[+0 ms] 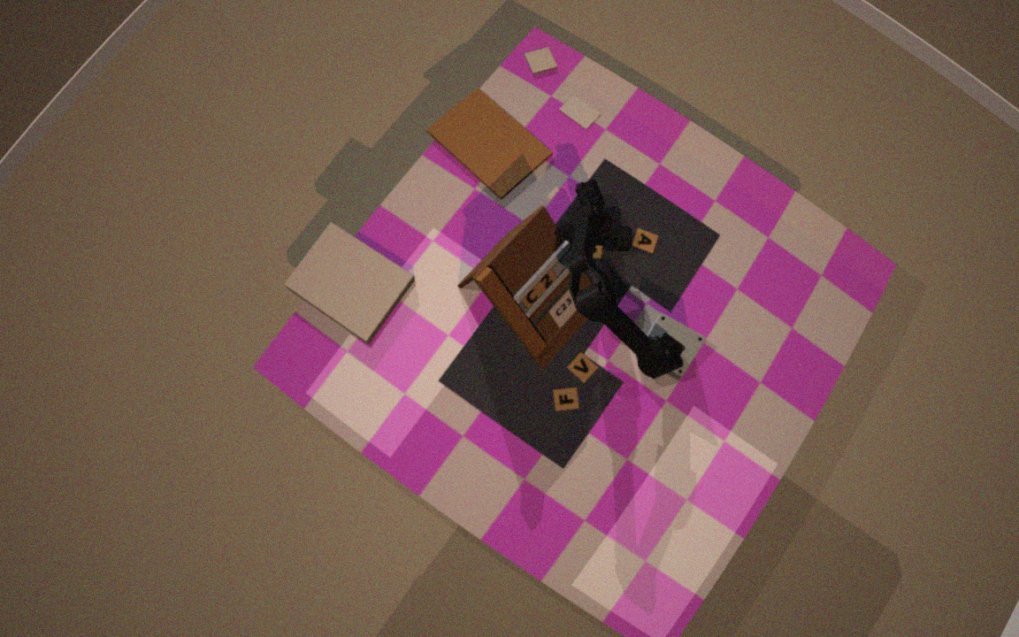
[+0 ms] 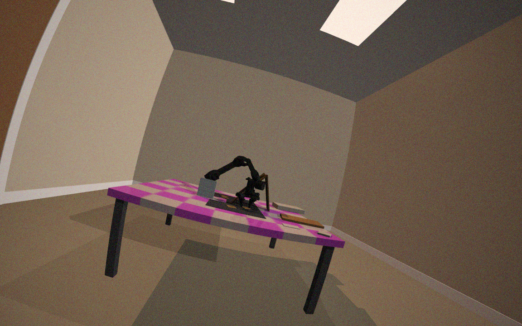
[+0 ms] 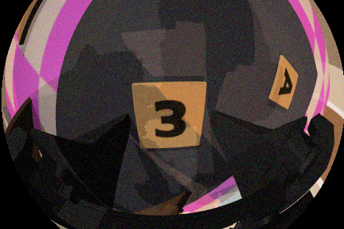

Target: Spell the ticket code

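The ticket [image 1: 563, 309] on the brown board reads C23. Above it, the rail [image 1: 540, 271] holds tile C [image 1: 531, 295] at left and tile 2 [image 1: 547, 280] beside it; the arm hides the rail's right end. Tile 3 [image 3: 193, 93] [image 1: 597, 251] lies face up on the dark mat [image 1: 679, 261]. My gripper [image 3: 170, 118] [image 2: 247, 205] is open and empty, pointing down, low over tile 3, with one finger on each side of it in the wrist view. Tile A [image 1: 645, 241] [image 3: 284, 82] lies to the side on the same mat. Tiles V [image 1: 582, 367] and F [image 1: 565, 398] lie on the other mat.
The brown board's upright back panel [image 1: 521, 245] stands close to my arm. An orange-brown slab [image 1: 481, 142] [image 2: 301, 221] and a beige slab [image 1: 350, 280] lie beyond it. A small pale block [image 1: 540, 60] and a thin pale piece [image 1: 579, 111] lie towards the table's far corner.
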Motion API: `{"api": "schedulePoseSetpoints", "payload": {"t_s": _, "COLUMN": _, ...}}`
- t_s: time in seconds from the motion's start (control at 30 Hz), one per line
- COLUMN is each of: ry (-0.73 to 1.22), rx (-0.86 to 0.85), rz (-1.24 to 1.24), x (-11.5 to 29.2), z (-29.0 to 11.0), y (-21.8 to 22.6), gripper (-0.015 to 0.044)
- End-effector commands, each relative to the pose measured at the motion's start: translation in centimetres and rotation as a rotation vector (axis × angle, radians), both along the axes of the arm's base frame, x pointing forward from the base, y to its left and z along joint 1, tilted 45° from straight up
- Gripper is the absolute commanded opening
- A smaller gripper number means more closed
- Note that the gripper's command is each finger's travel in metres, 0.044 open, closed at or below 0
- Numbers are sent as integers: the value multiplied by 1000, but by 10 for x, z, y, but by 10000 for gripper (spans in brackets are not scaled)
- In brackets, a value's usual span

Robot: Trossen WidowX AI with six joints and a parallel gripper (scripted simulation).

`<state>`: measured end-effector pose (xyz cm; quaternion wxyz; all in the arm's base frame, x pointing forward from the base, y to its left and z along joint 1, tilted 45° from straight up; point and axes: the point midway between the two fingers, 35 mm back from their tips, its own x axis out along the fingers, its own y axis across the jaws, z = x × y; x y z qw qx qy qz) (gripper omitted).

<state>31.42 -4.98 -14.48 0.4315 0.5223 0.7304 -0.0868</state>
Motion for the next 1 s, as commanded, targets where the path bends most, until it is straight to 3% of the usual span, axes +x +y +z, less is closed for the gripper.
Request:
{"api": "schedulePoseSetpoints", "payload": {"t_s": 0.0, "ry": 0, "rx": 4, "rz": -5, "x": 0, "z": 0, "y": 1, "gripper": 340}}
{"api": "schedulePoseSetpoints", "payload": {"t_s": 0.43, "ry": 0, "rx": 4, "rz": -5, "x": 0, "z": 0, "y": 1, "gripper": 340}}
{"api": "schedulePoseSetpoints", "payload": {"t_s": 0.97, "ry": 0, "rx": 4, "rz": -5, "x": 0, "z": -1, "y": 1, "gripper": 233}}
